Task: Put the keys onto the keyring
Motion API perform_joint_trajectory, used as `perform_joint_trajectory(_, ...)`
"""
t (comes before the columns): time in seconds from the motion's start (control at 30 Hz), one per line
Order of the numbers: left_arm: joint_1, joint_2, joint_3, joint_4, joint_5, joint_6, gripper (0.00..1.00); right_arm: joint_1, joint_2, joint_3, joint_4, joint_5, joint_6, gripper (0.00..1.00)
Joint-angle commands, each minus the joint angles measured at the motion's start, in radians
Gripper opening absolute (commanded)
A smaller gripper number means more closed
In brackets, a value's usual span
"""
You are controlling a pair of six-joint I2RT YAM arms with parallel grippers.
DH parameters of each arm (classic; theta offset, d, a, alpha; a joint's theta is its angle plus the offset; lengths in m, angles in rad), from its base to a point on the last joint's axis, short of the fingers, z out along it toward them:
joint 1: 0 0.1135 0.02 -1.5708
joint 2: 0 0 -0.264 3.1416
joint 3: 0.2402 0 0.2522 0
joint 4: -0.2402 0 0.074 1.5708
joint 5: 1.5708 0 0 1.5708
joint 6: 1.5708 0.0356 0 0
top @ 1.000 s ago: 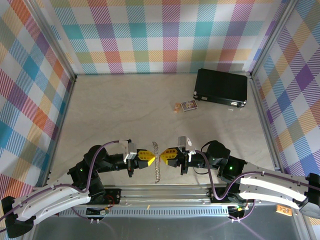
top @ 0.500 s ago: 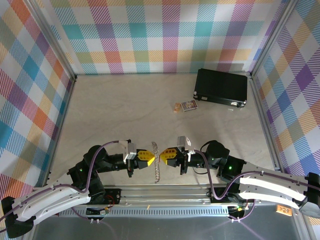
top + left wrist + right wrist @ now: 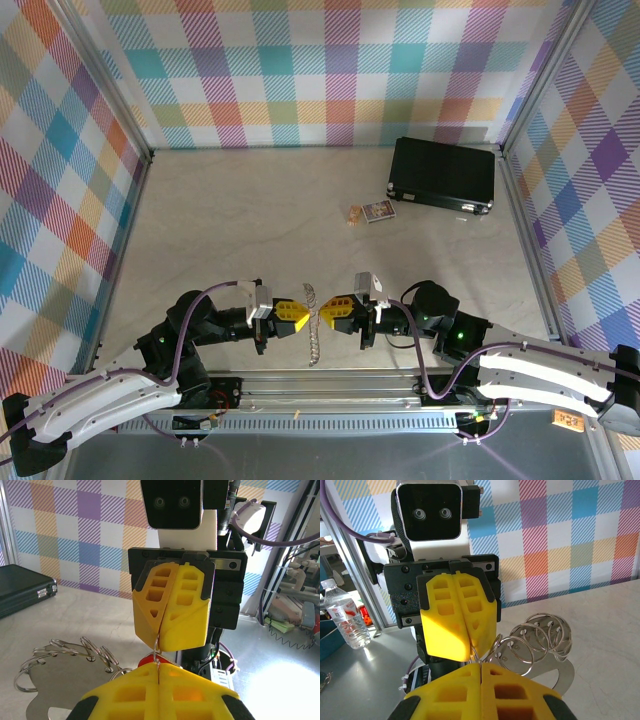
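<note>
Left tool (image 3: pixel 302 316) clamps shut on the keyring (image 3: pixel 314 345), right tool on the red key; black case (image 3: pixel 443 174) closed.

Far-right obstacles: black case (image 3: pixel 443 173), perhaps card (image 3: pixel 378 211).

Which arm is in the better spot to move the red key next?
Probably right. Both the left gripper and the right gripper are shut, tip to tip, the left one on the keyring wire, but the red key sits right at the right one's fingertips.
</note>
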Motion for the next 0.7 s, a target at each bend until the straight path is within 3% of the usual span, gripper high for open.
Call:
perform_joint_trajectory(0.0, -0.006, -0.003, 0.008, 0.061, 0.007, 0.017, 0.0, 0.01, 0.005, 0.005, 0.027, -0.024, 0.008, 0.0)
perform_joint_trajectory(0.67, -0.007, -0.003, 0.004, 0.059, 0.007, 0.017, 0.0, 0.01, 0.036, 0.014, 0.036, -0.076, 0.019, 0.0)
